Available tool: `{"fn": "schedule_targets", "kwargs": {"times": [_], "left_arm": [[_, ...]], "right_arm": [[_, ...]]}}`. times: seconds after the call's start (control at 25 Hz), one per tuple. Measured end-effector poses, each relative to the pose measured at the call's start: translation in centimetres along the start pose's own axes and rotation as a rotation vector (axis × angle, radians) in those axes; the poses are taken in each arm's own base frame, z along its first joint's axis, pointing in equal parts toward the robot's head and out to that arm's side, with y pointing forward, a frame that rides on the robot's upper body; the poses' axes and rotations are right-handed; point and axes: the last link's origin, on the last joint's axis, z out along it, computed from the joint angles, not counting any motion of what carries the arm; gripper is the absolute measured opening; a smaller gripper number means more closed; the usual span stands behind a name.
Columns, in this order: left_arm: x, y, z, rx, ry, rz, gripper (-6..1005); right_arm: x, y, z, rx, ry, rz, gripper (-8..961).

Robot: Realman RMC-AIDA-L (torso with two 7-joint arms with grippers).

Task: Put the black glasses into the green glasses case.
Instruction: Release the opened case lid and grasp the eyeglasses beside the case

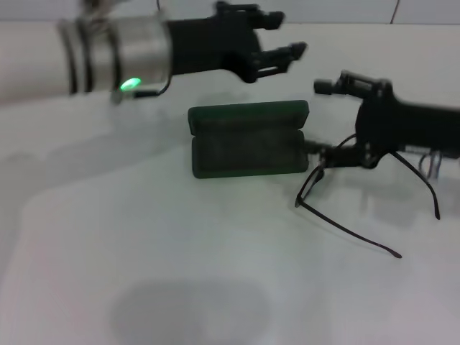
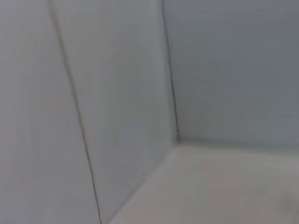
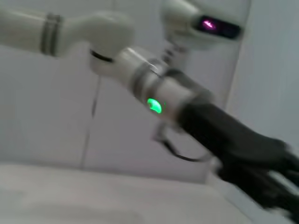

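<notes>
The right gripper (image 1: 332, 154) is open above the black glasses (image 1: 345, 208) just beside the open green glasses case (image 1: 246, 140), next lifting them in, while the left gripper (image 1: 280, 43) is hanging open above the case

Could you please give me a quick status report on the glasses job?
Left gripper open, above the open green case. Right gripper open above black glasses, beside the case. Nothing blocking.

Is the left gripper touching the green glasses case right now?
Apart. In the head view the left gripper hangs above and behind the open green glasses case, with bare white table showing between them.
</notes>
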Motion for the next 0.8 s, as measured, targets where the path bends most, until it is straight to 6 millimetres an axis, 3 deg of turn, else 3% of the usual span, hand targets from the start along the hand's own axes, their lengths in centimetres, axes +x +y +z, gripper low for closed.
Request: {"fn": "schedule_targets", "kwargs": {"times": [0.2,0.36,0.48,0.8], "left_arm": [[-4.1,1.1,-3.6,0.024,0.200,-0.181,565],[-6.5,2.2,-5.5,0.022,0.273,-0.251,569],[-7.9,2.6,-6.1,0.031,0.290,-0.282,570],[-8.7,2.8,-5.8,0.035,0.283,-0.285,571]], "right_arm": [[-2.1,-2.4,0.5,-0.095,0.270,-0.114,750],[-3.4,-2.8,1.1,-0.193,0.426,-0.205,746],[-4.3,-3.0,2.0,-0.277,0.559,-0.264,742],[-4.4,-3.1,4.0,-0.338,0.724,-0.341,734]]}}
